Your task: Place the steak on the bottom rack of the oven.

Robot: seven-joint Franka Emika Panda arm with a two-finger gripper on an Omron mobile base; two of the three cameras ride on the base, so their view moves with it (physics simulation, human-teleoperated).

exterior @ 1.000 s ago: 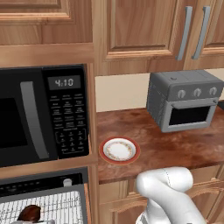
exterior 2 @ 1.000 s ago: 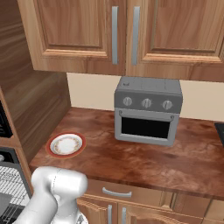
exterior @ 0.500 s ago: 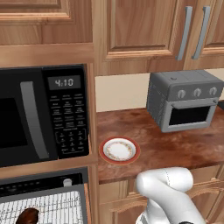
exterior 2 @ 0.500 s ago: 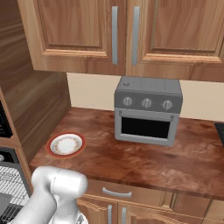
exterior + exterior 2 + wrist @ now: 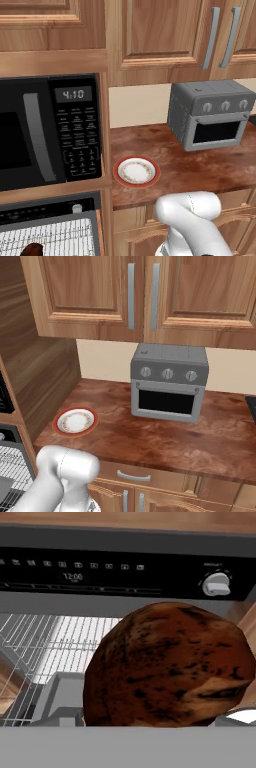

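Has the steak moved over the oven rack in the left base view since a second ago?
Yes. The steak sits lower in view, farther below the oven's silver knob, and now meets the bottom edge over the wire rack.

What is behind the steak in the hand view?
Behind the steak are the oven's black control strip, its silver knob and a wire rack. The steak covers the rack's right part and anything below it.

The steak [image 5: 167, 667] looks rough and mottled, with a faint greasy sheen. Behind it, the oven [image 5: 125, 567] has a smooth, glossy black control strip, a brushed silver metal knob [image 5: 216, 585] and thin, shiny wire racks [image 5: 55, 647]. The surface [image 5: 165, 433] is polished, reddish stone-like.
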